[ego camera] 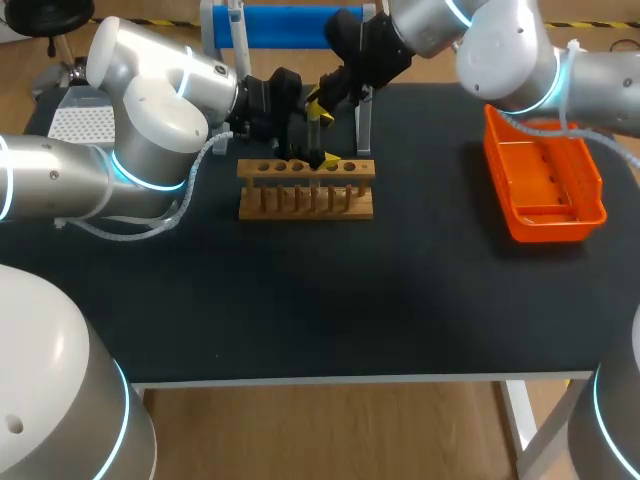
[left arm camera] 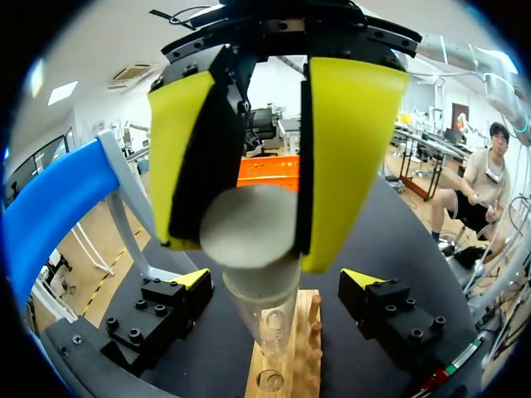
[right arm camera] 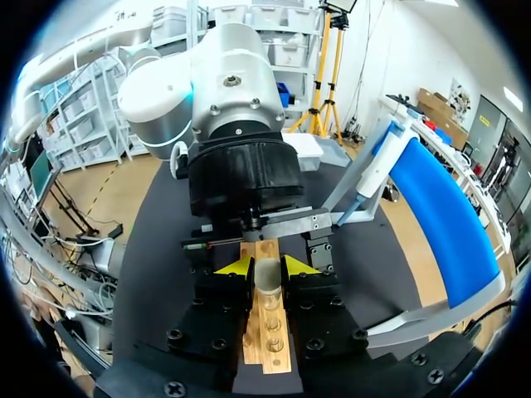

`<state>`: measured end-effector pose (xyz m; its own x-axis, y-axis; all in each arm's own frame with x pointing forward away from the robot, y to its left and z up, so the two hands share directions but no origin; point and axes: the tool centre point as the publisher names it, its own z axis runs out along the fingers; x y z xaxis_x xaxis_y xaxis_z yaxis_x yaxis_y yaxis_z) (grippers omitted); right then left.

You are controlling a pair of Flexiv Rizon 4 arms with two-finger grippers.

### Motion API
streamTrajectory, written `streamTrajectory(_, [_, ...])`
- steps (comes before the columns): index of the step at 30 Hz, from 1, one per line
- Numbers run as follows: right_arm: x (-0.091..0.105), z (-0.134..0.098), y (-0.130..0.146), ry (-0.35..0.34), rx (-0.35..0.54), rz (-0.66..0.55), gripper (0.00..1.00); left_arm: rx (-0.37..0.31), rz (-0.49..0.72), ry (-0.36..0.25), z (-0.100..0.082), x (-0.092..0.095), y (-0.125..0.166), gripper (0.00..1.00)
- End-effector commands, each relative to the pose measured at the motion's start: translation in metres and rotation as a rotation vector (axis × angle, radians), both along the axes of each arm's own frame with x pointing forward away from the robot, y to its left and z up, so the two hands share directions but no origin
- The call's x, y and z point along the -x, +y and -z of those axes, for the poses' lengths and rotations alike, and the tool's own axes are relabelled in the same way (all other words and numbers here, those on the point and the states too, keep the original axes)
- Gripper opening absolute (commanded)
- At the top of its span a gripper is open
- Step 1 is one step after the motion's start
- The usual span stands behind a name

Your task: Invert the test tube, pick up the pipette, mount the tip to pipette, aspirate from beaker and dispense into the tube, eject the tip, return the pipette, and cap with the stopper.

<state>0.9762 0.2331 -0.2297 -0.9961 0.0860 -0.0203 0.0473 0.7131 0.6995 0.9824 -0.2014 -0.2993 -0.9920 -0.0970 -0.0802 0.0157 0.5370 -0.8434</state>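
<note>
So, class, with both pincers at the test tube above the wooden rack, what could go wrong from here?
1. The right pincer holds the test tube only near one end, so it could slip or swing.
2. The left pincer stands open either side of the test tube; closing off-centre might knock it against the wooden rack.
3. The two pincers sit very close, so they may collide.
</note>
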Motion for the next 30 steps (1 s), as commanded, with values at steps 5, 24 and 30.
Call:
streamTrajectory(5, [0.000, -0.001, -0.001, 0.002, 0.004, 0.000, 0.00, 0.003, 0.003, 0.000, 0.001, -0.001, 0.000, 1.00])
streamTrajectory(24, [0.004, 0.011, -0.005, 0.021, 0.014, 0.006, 0.00, 0.003, 0.003, 0.000, 0.001, -0.001, 0.000, 1.00])
streamTrajectory(30, [0.007, 0.018, -0.008, 0.034, 0.020, 0.014, 0.49, 0.003, 0.003, 0.000, 0.001, -0.001, 0.000, 1.00])
